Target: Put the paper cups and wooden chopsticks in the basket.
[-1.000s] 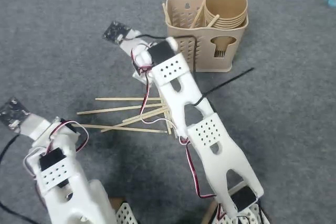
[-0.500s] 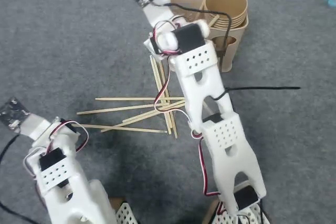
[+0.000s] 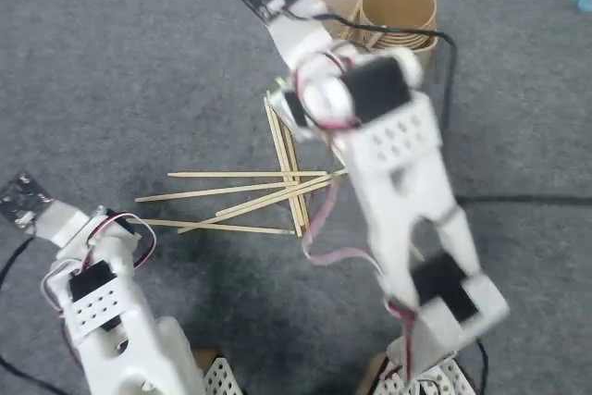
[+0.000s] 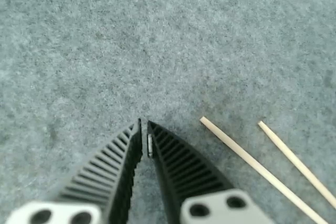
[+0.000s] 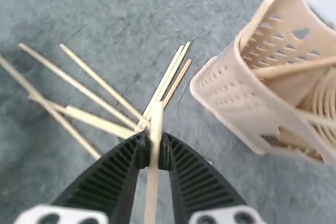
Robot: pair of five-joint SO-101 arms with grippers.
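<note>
Your right gripper is clamped on one chopstick. The basket stands just ahead of it, and the loose chopsticks lie below on the desk. Carry the stick over the open compartment beside the paper cups, tip it nearly upright, lower it, then release. Your left gripper is empty, jaws together, with two sticks close by.

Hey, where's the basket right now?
The basket stands upright at the far edge of the grey mat, right of centre in the high view, paper cups stacked inside; the right pincer, gripping a chopstick, hovers close by.
</note>
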